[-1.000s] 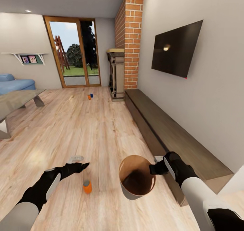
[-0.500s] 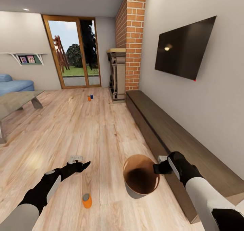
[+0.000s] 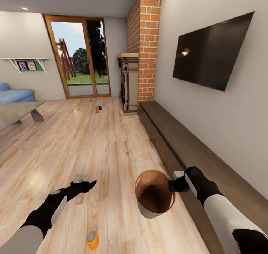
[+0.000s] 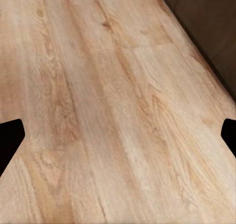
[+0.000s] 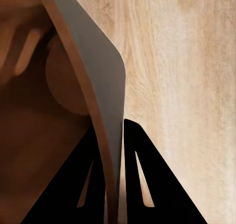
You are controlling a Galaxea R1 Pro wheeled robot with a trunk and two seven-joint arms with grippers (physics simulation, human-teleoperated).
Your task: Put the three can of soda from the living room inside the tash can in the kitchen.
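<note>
My right gripper is shut on the rim of the trash can, a pale grey bucket with a coppery brown inside, held above the wood floor. In the right wrist view its fingers clamp the trash can's wall. An orange soda can stands on the floor near me, below and behind my left gripper. That gripper is open over bare planks. Two more soda cans, one orange and one blue, stand far off by the glass doors.
A long dark low cabinet runs along the right wall under a TV. The brick fireplace stands at its far end. Glass doors lie ahead; a coffee table and blue sofa sit left.
The whole view has rolled forward: the near orange can slid down the picture toward me and the TV grew. Both arms keep their pose, the bucket still held.
</note>
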